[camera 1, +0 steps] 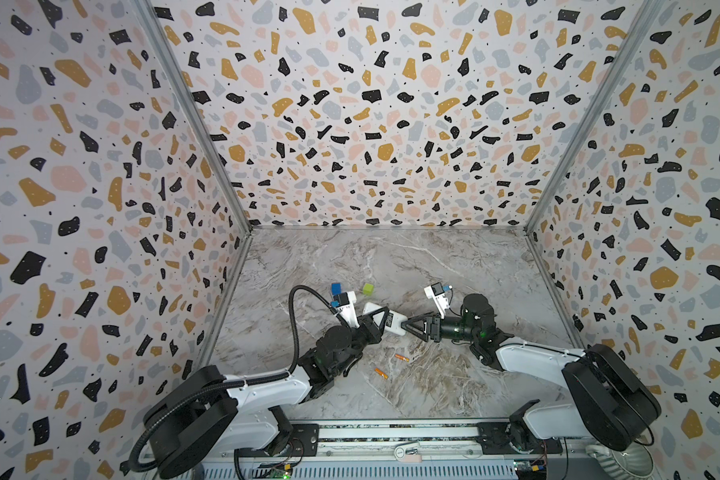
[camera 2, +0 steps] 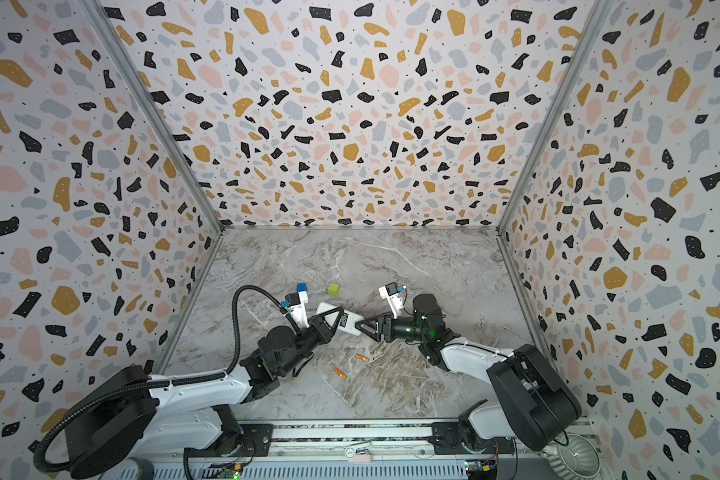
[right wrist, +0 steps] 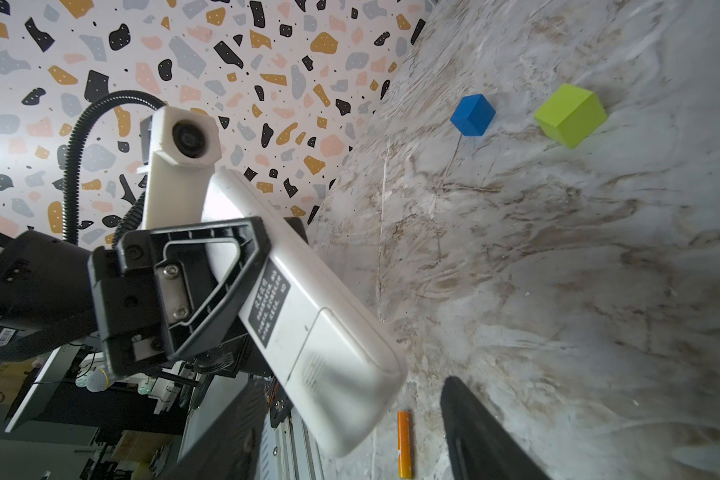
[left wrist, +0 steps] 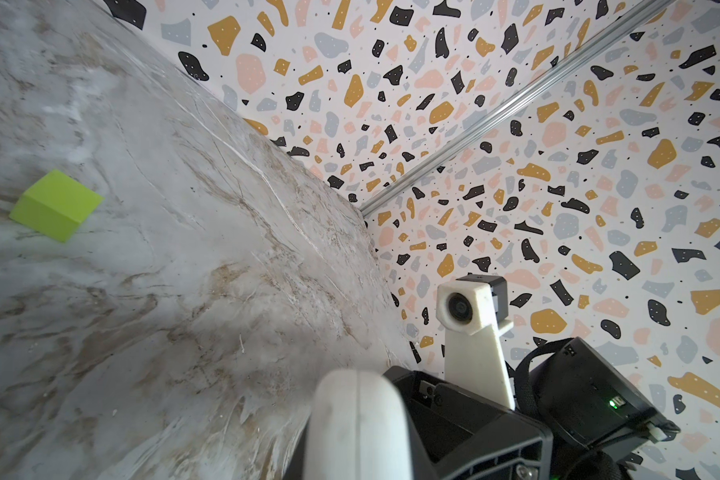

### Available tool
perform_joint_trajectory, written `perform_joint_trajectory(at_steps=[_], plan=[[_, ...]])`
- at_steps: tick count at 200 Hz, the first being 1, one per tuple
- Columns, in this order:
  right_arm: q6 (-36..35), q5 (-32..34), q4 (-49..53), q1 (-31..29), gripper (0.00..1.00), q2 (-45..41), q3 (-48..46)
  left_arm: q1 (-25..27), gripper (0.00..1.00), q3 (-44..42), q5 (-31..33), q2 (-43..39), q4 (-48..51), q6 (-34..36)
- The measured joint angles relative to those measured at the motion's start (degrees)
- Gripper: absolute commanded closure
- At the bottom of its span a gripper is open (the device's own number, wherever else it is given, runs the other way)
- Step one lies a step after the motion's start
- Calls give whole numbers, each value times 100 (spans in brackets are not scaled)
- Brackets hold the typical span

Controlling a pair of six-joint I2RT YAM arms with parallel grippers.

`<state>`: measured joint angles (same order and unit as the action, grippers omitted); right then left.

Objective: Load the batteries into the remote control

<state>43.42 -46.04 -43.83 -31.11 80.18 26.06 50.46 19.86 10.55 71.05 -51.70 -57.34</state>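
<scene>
The remote control [camera 1: 393, 322] [camera 2: 348, 322] hangs above the marble table, its white back and black label [right wrist: 267, 307] facing up. My left gripper [camera 1: 380, 319] [camera 2: 334, 319] is shut on its middle. The remote's rounded end [left wrist: 354, 424] fills the bottom of the left wrist view. My right gripper [camera 1: 406, 325] [camera 2: 361, 325] [right wrist: 350, 415] is open. One black finger [right wrist: 474, 432] stands clear on one side of the remote's cover end, the other on the opposite side. Two orange batteries [camera 1: 401, 357] [camera 1: 380, 373] lie on the table nearer the front; one battery [right wrist: 405, 444] shows between the right fingers.
A blue cube [camera 1: 336, 287] [right wrist: 472, 115] and a green cube [camera 1: 367, 288] [left wrist: 55, 205] [right wrist: 570, 120] sit on the table behind the remote. Patterned walls close in the back and both sides. The arm bases stand on a rail [camera 1: 391, 436] at the front edge.
</scene>
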Motion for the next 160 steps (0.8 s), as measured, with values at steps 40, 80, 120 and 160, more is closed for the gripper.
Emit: perform_joint_trajectory(at_steps=[40,80,120,160], plan=[[221,-46,-417,-20,52,356,-68,-7,100,-37,-57,286,-278,-98],[295,-90,-719,-31,53,470,-68,-9,100,-46,-162,457,-503,-186],[466,-83,-896,2,63,608,-72,-46,100,-57,-214,658,-723,-260],[557,-63,-935,59,72,608,-81,-87,100,-70,-208,680,-815,-289]])
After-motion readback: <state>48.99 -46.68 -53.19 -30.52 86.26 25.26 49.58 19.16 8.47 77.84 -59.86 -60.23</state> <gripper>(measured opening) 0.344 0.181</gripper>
